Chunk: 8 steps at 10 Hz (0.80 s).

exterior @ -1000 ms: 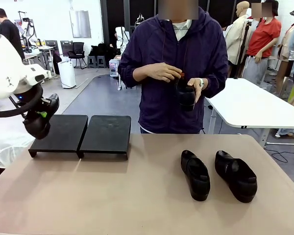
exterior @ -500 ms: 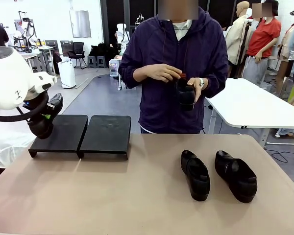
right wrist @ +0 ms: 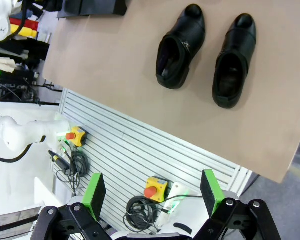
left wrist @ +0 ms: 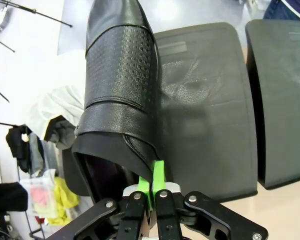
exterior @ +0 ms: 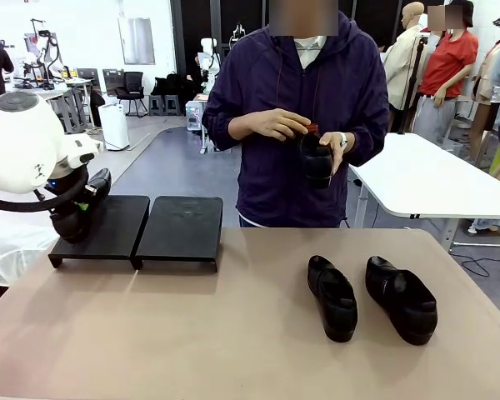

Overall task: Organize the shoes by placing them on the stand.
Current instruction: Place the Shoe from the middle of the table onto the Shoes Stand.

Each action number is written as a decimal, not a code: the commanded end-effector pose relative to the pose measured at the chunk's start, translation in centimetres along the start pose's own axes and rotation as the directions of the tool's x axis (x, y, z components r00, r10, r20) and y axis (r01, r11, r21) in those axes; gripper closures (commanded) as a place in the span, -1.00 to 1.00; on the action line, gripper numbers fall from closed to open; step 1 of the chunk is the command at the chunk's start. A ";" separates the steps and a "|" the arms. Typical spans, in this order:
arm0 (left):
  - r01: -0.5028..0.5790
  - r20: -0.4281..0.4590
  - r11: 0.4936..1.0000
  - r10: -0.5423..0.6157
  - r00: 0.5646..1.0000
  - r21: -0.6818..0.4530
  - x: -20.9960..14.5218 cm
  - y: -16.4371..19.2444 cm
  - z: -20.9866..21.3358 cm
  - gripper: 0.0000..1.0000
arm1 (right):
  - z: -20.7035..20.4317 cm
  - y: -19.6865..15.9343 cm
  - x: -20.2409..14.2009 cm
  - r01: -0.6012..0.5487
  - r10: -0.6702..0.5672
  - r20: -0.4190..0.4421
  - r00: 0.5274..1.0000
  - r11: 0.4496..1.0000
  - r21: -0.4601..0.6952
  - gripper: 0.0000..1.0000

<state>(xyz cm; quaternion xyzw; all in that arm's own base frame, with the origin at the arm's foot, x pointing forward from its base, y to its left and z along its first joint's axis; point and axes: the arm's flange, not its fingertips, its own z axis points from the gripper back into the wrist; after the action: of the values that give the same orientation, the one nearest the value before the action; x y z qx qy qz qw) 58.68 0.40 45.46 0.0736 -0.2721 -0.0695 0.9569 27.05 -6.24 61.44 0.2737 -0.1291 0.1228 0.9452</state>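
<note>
Left gripper (left wrist: 152,186): I pinched a shoe (left wrist: 119,85) by its collar at the stand (left wrist: 210,115)
Right gripper (right wrist: 152,192): my jaws stood wide, empty
Table (right wrist: 115,60): two shoes (right wrist: 180,47) lay there

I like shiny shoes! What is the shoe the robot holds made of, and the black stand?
The shoe in the left tool looks like black leather, maybe imitation: slightly glossy, with stitched seams and a band of tiny pressed dots. The stand looks like matte black plastic or coated metal, hard to tell which: dull, grainy surface with faint scuffs.
</note>
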 end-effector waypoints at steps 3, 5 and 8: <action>-0.033 -0.072 0.999 0.036 0.997 0.036 1.5 -0.3 -1.1 1.00 | 0.3 -0.1 0.1 -0.007 0.007 -0.006 1.000 1.000 -0.005 -1.00; -0.035 -0.093 0.998 0.039 0.995 0.049 1.6 -0.3 -1.7 1.00 | 0.3 -0.1 0.1 -0.007 0.007 -0.006 1.000 1.000 -0.005 -1.00; -0.015 -0.099 0.999 0.019 0.995 0.035 1.7 -0.4 -1.9 -0.52 | 0.3 -0.1 0.1 -0.007 0.007 -0.006 1.000 1.000 -0.005 -1.00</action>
<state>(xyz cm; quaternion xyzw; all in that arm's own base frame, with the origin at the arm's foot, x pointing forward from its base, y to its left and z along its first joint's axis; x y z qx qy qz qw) 60.58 0.27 44.28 0.0798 -0.2235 -0.0551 0.9699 27.05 -6.24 61.44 0.2737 -0.1291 0.1228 0.9452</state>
